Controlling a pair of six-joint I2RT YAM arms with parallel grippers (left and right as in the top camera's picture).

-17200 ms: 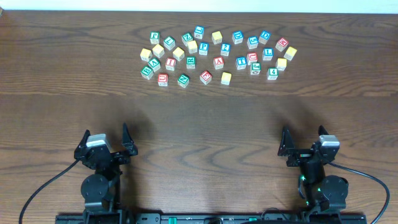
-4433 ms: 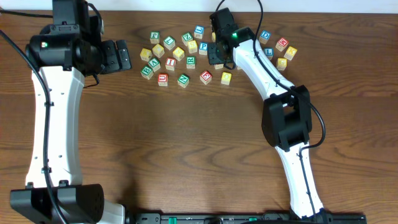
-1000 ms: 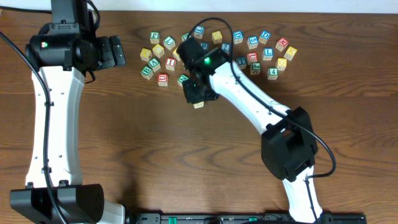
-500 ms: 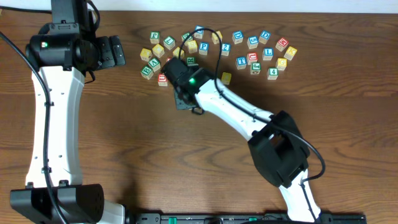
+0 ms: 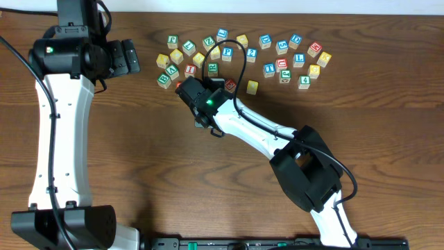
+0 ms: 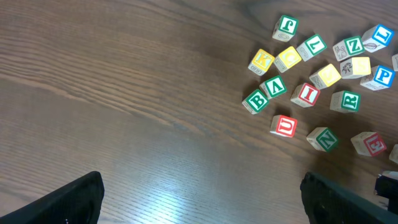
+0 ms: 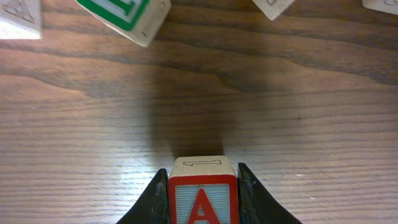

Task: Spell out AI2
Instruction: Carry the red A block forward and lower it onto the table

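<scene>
Right wrist cam: right gripper (image 7: pixel 202 180) pinches red "A" cube (image 7: pixel 202 200) btwn its jaws; left gripper (image 5: pixel 130 57) jaws gape wide.

Dark wood-grain tabletop (image 5: pixel 173 180) with letter cubes (image 5: pixel 313 50) scattered in a loose cluster toward its far edge. Just beside the red I cube (image 6: pixel 307 94) lies a green A cube (image 6: pixel 273 86). A green B cube (image 6: pixel 255 101) sits beyond that, and a red U cube (image 6: pixel 285 126) lies near the I's near side.
</scene>
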